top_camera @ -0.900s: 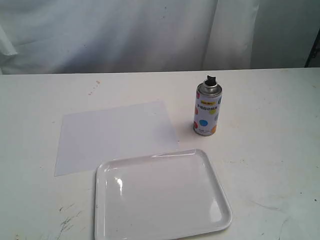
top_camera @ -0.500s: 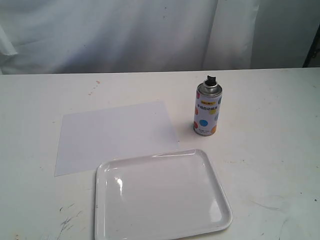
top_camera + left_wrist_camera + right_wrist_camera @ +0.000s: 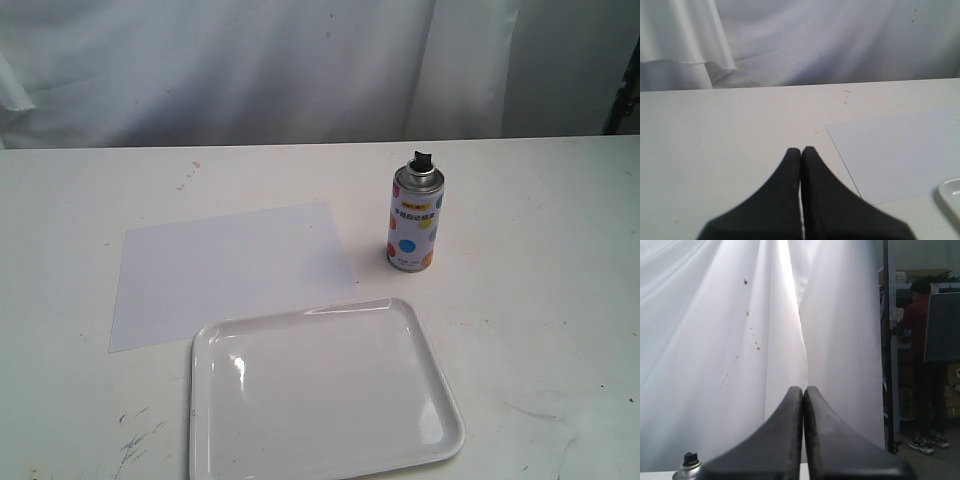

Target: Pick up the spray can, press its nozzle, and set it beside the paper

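Note:
The spray can (image 3: 414,218) stands upright on the table, white with coloured dots, its black nozzle (image 3: 421,159) on the silver top. The paper (image 3: 228,270) lies flat to the can's left. Neither arm shows in the exterior view. My left gripper (image 3: 801,150) is shut with nothing in it, well above the table, short of the paper (image 3: 900,150). My right gripper (image 3: 803,389) is also shut and holds nothing; it points at the white curtain, with the can's nozzle (image 3: 690,459) and silver top just visible at the edge of that view.
A glossy white rimmed tray (image 3: 322,390) sits at the table's front, overlapping the paper's near edge; its corner (image 3: 951,192) shows in the left wrist view. A white curtain (image 3: 250,70) hangs behind the table. A person (image 3: 922,390) stands beyond the curtain.

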Robot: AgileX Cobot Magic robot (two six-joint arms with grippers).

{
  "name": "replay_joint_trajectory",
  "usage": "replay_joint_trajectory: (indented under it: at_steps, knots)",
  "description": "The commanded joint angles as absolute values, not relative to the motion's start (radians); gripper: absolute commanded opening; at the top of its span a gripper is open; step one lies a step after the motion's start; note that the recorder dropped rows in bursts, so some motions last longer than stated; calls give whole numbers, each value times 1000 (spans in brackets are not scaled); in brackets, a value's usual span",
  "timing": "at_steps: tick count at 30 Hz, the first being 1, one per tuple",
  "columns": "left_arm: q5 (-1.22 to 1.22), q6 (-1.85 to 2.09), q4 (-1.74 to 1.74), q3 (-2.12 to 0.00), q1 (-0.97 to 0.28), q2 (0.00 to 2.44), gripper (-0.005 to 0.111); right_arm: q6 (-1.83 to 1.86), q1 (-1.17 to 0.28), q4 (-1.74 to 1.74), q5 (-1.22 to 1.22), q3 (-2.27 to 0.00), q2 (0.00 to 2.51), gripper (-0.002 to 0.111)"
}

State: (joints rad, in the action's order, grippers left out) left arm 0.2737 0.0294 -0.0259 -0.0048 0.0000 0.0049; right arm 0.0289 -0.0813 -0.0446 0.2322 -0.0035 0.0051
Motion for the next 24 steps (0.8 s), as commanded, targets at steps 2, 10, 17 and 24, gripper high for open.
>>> replay_joint_trajectory:
  at_steps: [2,10,17,24]
  knots:
    - [265,31,-22,0,0,0,0,37,-76,-33,390,0,0,0]
    - [265,31,-22,0,0,0,0,22,-76,-33,311,-99,16,0]
    - [265,34,-22,0,0,0,0,30,-76,-33,168,-320,267,0]
    - [265,34,-22,0,0,0,0,30,-76,-33,154,-523,640,0]
